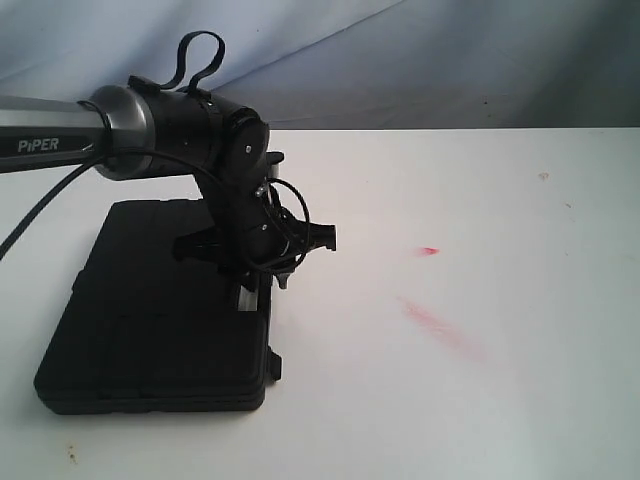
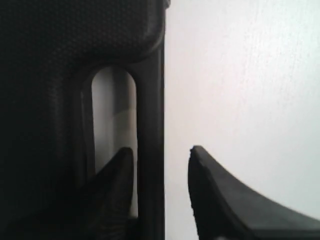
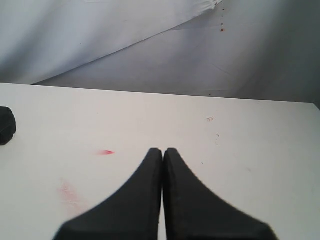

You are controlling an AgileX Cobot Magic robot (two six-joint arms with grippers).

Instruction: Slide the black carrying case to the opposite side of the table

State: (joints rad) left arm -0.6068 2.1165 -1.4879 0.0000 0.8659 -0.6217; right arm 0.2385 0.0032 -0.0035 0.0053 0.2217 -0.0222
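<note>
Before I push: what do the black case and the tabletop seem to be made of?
The black carrying case looks like moulded hard plastic with a matte finish: the left wrist view shows fine stippling and a rounded, moulded handle. The table looks like smooth white laminate or painted board, matte, with little glare; which one I cannot tell.

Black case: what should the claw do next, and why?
Probably close the left claw on the handle bar of the black case: one finger sits in the handle slot, the other outside the edge, not yet squeezing. A grip should let it drag the case across the table.
</note>
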